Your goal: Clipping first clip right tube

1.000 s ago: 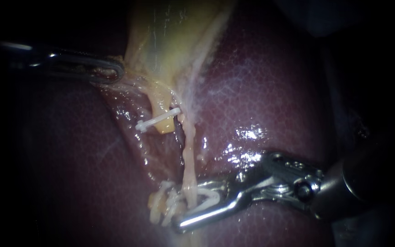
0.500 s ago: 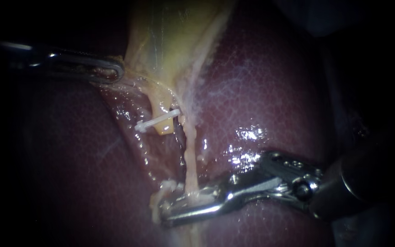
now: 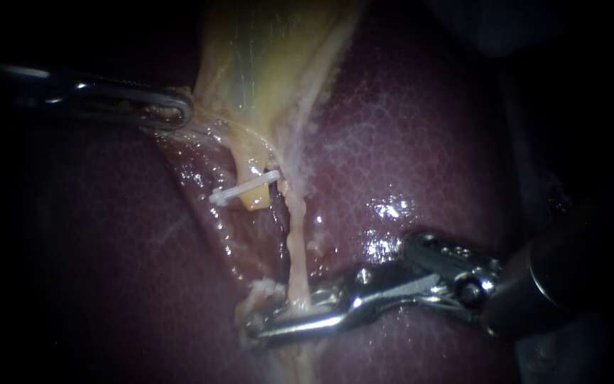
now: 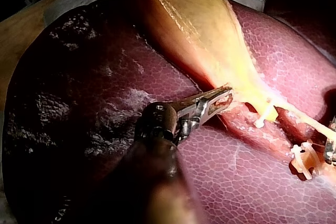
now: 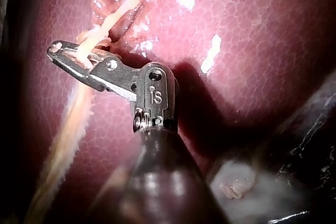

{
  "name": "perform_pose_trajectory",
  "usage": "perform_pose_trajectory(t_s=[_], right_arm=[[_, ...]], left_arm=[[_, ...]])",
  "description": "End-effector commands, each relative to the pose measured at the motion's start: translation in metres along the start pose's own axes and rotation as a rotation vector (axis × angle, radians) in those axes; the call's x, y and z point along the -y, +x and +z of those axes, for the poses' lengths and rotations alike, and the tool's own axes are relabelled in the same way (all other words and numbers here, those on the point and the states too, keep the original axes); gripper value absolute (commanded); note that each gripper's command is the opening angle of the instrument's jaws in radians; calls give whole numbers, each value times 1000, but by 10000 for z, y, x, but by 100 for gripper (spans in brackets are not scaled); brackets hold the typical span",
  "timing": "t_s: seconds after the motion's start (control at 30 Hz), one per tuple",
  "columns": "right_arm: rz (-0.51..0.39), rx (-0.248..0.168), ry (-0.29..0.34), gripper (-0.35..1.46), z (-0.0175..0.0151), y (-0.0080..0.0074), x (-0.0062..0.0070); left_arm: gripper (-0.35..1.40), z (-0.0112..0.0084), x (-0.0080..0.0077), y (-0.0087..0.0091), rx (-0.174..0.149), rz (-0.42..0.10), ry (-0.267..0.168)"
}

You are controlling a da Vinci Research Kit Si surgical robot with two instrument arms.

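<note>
Endoscope view, nearest first: the right instrument (image 3: 268,327) comes in from the lower right of the frame. Its jaws are squeezed together across the right tube (image 3: 294,249), low in the frame centre, w/ the pale strand pinched between them from both sides. Right wrist view agrees: jaws closed on the strand close to their tips, no gap showing. Can't tell whether a clip sits inside the jaws or has latched; none shows on this tube yet.

Just beside the jaw tips is a bunch of white clips (image 4: 303,160), clearest in the left wrist view. Further up, centre frame, a single white clip (image 3: 244,189) lies across a short yellow stub (image 3: 256,200), left of the right tube. All of it lies on the liver (image 3: 428,142).

Farthest, upper left of frame: the left instrument (image 3: 178,110), jaws closed on the edge of the gallbladder (image 3: 271,57), pulling it taut so the tube is stretched.

Progress, my read: approach & placing done, squeeze prob. under way or just finished. Left to do: open the jaws, back out, and check the clip spans the whole tube.
</note>
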Motion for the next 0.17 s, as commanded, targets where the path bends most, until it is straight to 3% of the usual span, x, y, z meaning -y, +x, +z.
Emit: perform_pose_trajectory(t_s=[0.03, 0.17], right_arm=[[0, -1, 0, -35, 0, 0, 0], [0, 0, 0, -35, 0, 0, -1]], left_arm=[[-35, 0, 0, 0, -1, 1, 0], [-35, 0, -1, 0, -4, 1, 0]])
